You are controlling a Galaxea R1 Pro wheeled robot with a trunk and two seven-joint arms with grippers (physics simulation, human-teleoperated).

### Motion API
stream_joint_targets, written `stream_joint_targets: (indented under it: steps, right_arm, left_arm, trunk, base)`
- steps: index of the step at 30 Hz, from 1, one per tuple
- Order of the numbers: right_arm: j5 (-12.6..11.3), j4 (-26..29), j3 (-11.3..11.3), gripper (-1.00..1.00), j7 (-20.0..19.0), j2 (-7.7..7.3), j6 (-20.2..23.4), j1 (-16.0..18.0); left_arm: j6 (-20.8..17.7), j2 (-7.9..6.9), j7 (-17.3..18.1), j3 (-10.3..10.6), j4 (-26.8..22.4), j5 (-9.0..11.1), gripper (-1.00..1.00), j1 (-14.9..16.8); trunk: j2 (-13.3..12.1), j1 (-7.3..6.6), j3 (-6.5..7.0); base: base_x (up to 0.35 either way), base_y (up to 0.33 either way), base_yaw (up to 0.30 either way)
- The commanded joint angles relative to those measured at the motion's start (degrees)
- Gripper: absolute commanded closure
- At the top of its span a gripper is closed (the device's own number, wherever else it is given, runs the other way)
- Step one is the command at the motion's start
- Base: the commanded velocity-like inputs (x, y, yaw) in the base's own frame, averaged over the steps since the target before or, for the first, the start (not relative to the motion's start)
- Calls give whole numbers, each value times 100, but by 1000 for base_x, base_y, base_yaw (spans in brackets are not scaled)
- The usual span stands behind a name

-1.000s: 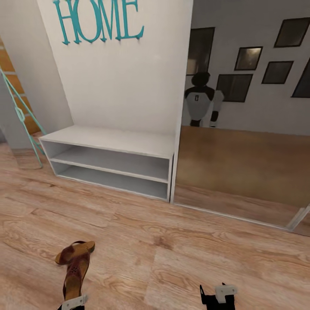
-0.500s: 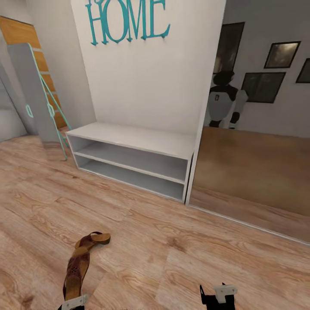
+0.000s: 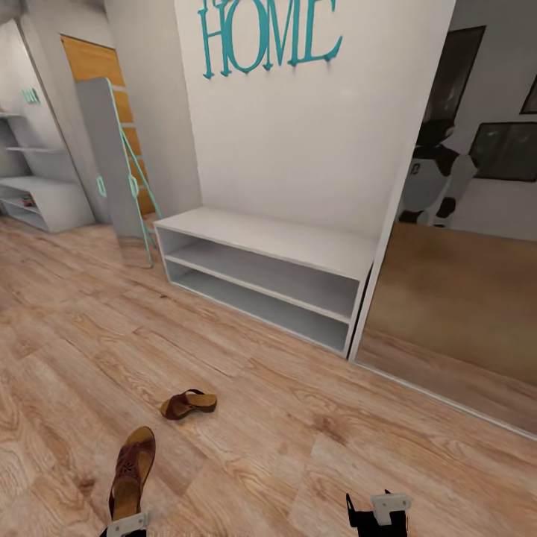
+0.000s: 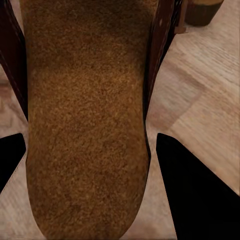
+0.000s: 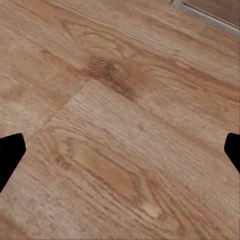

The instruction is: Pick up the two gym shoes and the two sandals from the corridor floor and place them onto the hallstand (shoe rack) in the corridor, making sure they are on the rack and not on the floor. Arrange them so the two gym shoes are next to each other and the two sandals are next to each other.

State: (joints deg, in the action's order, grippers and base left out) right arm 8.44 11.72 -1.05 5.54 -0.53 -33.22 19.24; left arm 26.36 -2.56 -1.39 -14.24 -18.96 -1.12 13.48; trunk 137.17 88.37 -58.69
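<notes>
The robot's head has swung left over the past second, so the whole scene has slid right in its view: the low white bench [image 3: 268, 246] under the teal HOME lettering [image 3: 268, 33] now stands nearer the middle, and the pale hallstand [image 3: 41, 198], with its bench and upper shelves, has come into sight at the far left end of the corridor. A second sandal [image 3: 189, 403], which half a second ago overlapped the one the robot carries, now shows clear of it, lying alone on the wood-grain corridor floor [image 3: 313, 447] between the robot and the white bench, well apart from the hallstand

The left gripper [image 3: 125, 525] is clenched on the held sandal [image 3: 133, 468], which points away from the robot above the planks. In the left wrist view its tan footbed [image 4: 85, 125] runs between the two dark fingers [image 4: 200, 200], its brown edges rising on either side

The right gripper [image 3: 377, 513] hangs released over bare floor; in the right wrist view its fingertips [image 5: 10, 155] sit wide apart at the edges, with wood grain between them

A tall mirror panel [image 3: 462, 313] right of the white bench reflects the floor and the robot's own white-and-black body [image 3: 436, 175]
</notes>
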Motion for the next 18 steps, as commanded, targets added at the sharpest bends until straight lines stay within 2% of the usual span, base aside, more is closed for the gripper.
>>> stream_joint_targets:
  steps: [1,18]
  right_arm:
    - [61,-1,-10,-100,44,0,-10,2]
    - [61,-3,-10,-100,44,0,-10,1]
  left_arm:
    - [19,1,-20,-3,6,-27,100,6]
    - [19,1,-20,-6,6,-29,100,6]
  trunk:
    - [2,-1,-7]
    - [2,-1,-45]
  base:
    - [0,0,277]
    - [0,0,277]
